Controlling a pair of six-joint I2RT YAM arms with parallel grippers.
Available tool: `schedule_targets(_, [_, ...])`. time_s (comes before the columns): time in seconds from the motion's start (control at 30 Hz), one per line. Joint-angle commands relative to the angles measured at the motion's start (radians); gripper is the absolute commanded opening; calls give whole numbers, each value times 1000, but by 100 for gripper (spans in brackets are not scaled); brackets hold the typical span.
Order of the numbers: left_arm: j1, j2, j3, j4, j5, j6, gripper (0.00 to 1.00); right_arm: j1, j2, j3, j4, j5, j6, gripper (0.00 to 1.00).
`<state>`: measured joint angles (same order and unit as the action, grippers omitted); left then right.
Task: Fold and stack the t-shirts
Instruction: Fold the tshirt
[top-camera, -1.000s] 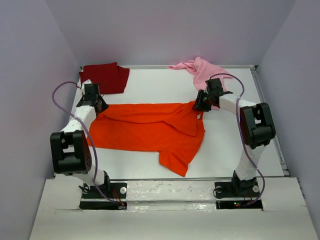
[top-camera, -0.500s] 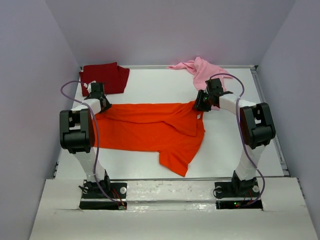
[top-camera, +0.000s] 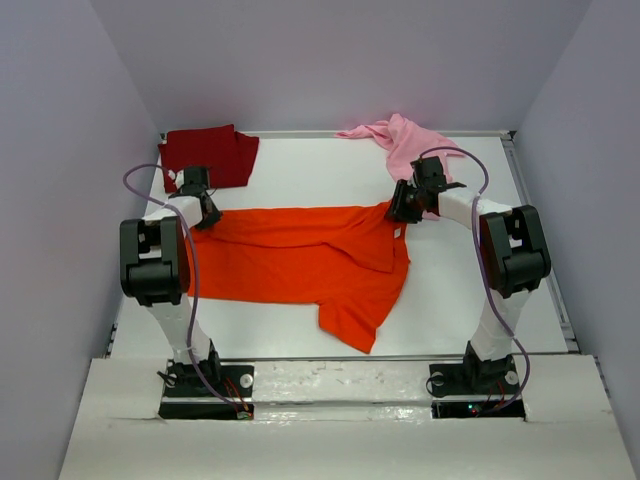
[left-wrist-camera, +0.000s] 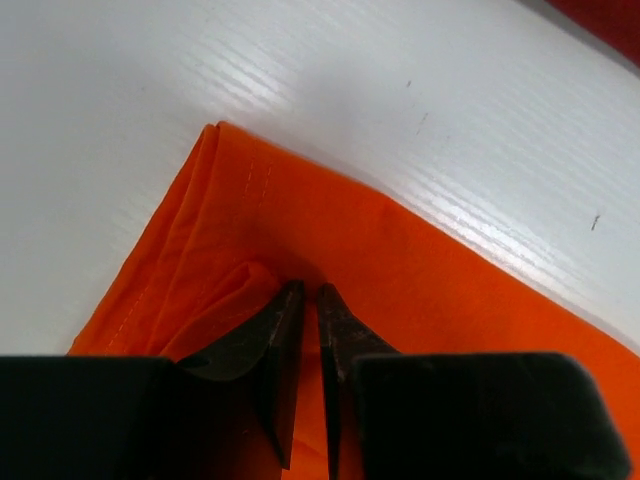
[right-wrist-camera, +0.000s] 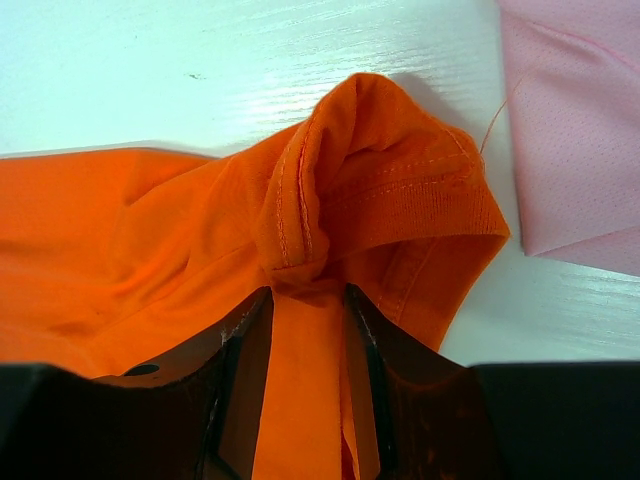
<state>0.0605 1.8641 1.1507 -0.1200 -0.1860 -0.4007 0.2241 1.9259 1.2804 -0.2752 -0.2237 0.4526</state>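
Note:
The bright orange t-shirt (top-camera: 300, 255) lies spread across the middle of the table, one flap folded over on its right side. My left gripper (top-camera: 205, 215) is shut on the shirt's far-left corner (left-wrist-camera: 260, 210), jaws nearly touching on the cloth. My right gripper (top-camera: 400, 212) is part shut on a bunched fold of the orange shirt (right-wrist-camera: 380, 200) at its far-right corner. The dark red t-shirt (top-camera: 210, 155) lies folded at the back left. The light pink t-shirt (top-camera: 400, 140) lies crumpled at the back right, right next to my right gripper; it also shows in the right wrist view (right-wrist-camera: 575, 120).
The white table (top-camera: 300, 180) is walled by grey panels on three sides. A metal rail (top-camera: 540, 240) runs along the right edge. A purple cable loops off each arm.
My left arm has come down to the table and its gripper has shut on the orange shirt's left corner. The right arm has not moved.

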Motion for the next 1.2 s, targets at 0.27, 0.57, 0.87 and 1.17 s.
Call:
schedule_targets(0.27, [-2,-255,-134,-99,60,0,25,-3,-1,48,39,-14,12,40])
schedule_targets(0.57, [-4,-404,-215,-63,106,2,26,-3,4,40,54,-87,12,40])
schedule_targets(0.87, [-14,-479,-75,-9,325,-23,35,110,-4,71,50,-132,-55,41])
schedule_targets(1.17, [-51,-723,-200,177,387,-47,50,195,54,92,27,-103,-78,42])
